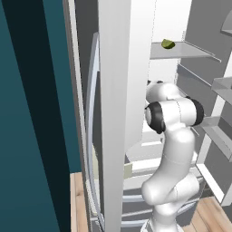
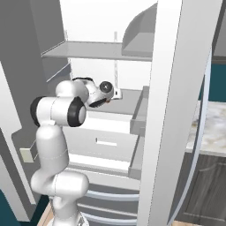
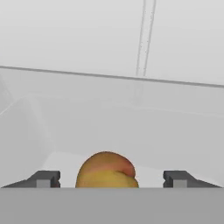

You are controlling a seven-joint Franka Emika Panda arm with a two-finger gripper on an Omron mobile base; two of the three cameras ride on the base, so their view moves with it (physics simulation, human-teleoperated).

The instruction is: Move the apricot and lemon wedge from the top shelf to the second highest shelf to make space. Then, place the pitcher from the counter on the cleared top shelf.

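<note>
Apricot [image 3: 106, 169] sits on the pale shelf floor between the spread fingertips [image 3: 43, 179] of the pincer [image 3: 111, 179], released, untouched. Lemon wedge [image 1: 167, 43] lies on the top shelf [image 1: 181, 50].

The apricot [image 3: 106, 170], round and orange-yellow with a red blush, rests on a white shelf. The yellow-green lemon wedge [image 1: 167, 44] lies on the upper shelf.

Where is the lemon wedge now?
In the left base view, the lemon wedge lies on the top shelf of the fridge, above the arm.
</note>
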